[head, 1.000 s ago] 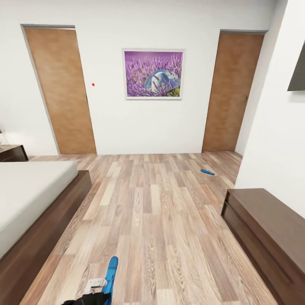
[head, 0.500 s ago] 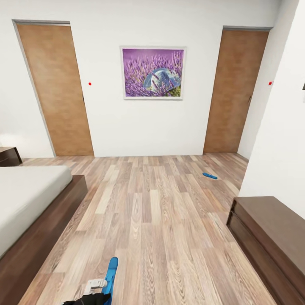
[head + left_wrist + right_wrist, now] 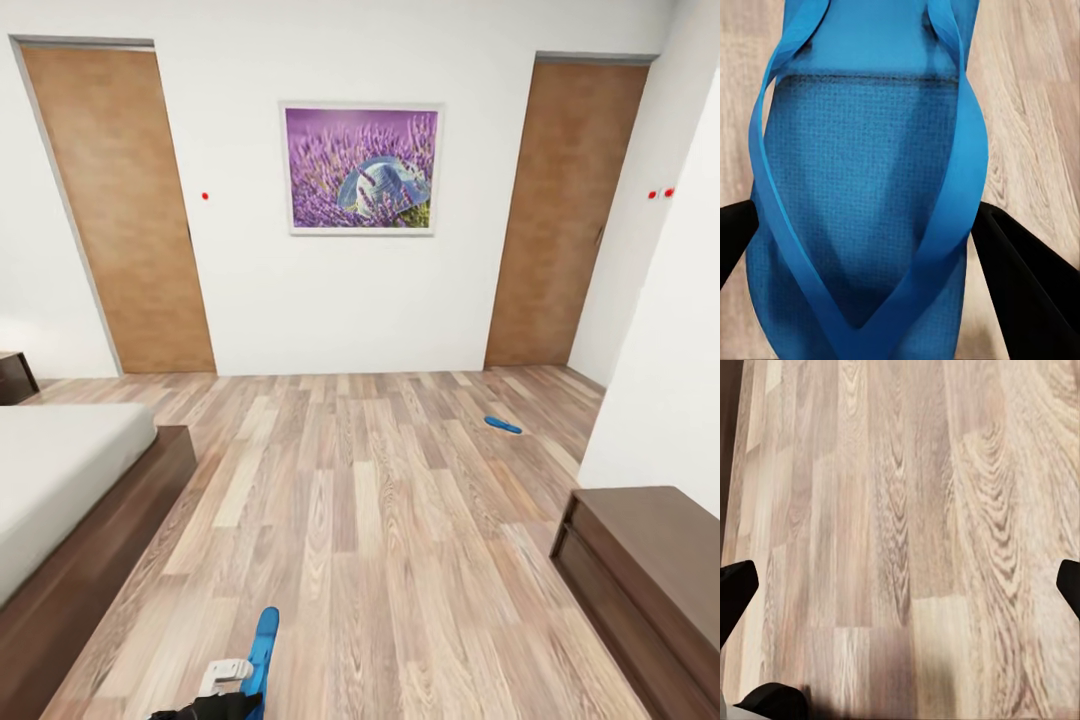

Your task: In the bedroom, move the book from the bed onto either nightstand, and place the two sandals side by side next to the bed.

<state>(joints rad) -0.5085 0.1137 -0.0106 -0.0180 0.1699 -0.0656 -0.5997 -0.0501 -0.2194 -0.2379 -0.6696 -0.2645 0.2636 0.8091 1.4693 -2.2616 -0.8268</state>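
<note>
You've rolled forward, doors looming larger, left gripper (image 3: 870,232) clamping one sandal (image 3: 862,187); second sandal (image 3: 503,425) mid-right waits for your empty, spread right gripper (image 3: 900,585).

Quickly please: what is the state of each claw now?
Left claw: closed on a blue sandal.
Right claw: open, holding nothing, above the wood floor.

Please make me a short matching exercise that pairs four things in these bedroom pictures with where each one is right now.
Things:
1. sandal in the left end effector
2. second sandal
3. lavender painting
4. bed

Places:
A. on the white wall between the two brown doors
B. along the left edge of the head view
C. flat on the floor near the right-hand door
D. clamped between two black fingers, above the floor

Pairs: 1-D, 2-C, 3-A, 4-B
</note>
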